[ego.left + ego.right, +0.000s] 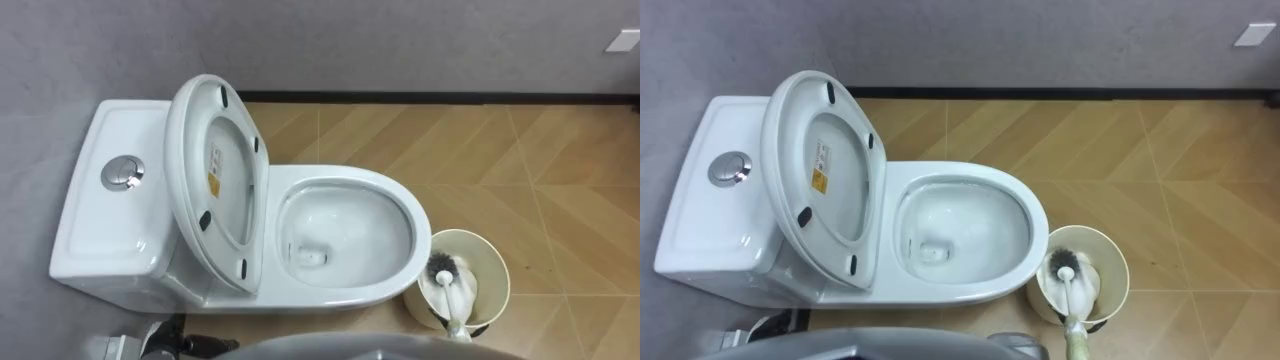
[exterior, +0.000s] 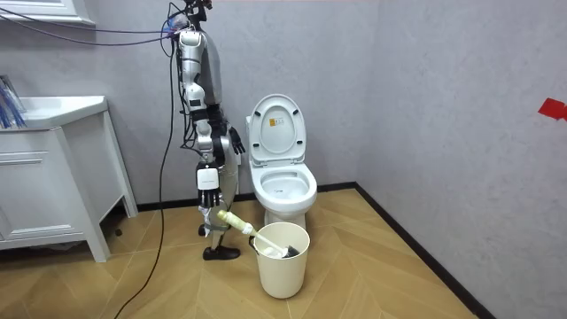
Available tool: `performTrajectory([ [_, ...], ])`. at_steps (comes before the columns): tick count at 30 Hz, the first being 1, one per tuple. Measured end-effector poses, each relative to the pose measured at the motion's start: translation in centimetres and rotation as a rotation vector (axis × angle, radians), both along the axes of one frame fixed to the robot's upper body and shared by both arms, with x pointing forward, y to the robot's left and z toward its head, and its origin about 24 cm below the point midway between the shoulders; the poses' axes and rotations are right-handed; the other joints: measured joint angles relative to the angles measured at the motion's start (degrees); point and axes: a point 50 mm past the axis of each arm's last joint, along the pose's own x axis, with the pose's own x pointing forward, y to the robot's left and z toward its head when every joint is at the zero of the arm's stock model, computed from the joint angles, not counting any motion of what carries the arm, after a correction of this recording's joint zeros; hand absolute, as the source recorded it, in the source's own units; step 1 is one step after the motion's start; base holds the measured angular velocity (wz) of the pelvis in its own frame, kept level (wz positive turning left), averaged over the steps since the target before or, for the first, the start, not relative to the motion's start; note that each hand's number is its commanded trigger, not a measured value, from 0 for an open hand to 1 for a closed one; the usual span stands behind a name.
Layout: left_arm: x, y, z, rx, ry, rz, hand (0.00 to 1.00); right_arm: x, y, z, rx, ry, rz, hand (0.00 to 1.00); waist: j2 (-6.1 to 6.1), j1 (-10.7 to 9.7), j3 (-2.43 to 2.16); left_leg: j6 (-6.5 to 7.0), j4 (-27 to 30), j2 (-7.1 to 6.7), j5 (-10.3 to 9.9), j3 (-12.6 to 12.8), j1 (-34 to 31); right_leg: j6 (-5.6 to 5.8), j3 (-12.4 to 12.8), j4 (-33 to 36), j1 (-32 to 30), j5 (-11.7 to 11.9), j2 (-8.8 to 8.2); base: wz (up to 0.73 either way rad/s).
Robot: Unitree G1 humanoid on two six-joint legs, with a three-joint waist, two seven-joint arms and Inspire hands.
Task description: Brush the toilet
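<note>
The toilet brush (image 1: 1072,300) stands head-down in the bucket (image 1: 1108,262) to my right, its handle leaning toward me. My right hand (image 2: 235,142) hangs nearer, and I can't tell its fingers' state.

The robot stands upright at centre left of the frame, just beside the toilet (image 2: 283,182), which sits against the back wall with its lid (image 2: 276,128) raised. Its left robot hand (image 2: 235,140) hangs at hip height near the lid. At lower centre, on the wooden floor (image 2: 372,266), a cream bucket (image 2: 283,266) holds a brush (image 2: 237,224), head down, its pale handle leaning toward the robot's legs. A white cabinet (image 2: 44,204) with a worktop (image 2: 53,111) stands at the left edge.
</note>
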Motion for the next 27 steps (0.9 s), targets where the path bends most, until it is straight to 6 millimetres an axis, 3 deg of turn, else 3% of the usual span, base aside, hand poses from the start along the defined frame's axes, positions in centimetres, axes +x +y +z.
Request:
performTrajectory([
  [11,-1.0,0.5,0.0,0.053,0.041,-0.03,0.0,1.2,-0.7,0.2,-0.079,-0.084,-0.01,0.0,0.09,0.0,-0.06,0.0,0.0,0.01,0.0,0.2,0.0,-0.02,0.1,0.0,0.0,0.0,0.04,0.0],
  [27,-1.3,0.6,0.1,0.092,0.037,-0.051,0.0,4.1,-2.7,1.4,-0.396,-0.325,-0.027,0.0,0.42,-0.1,-0.11,0.0,0.0,0.06,0.0,0.6,-0.6,-0.06,0.1,-0.1,-0.5,0.0,0.05,0.0],
])
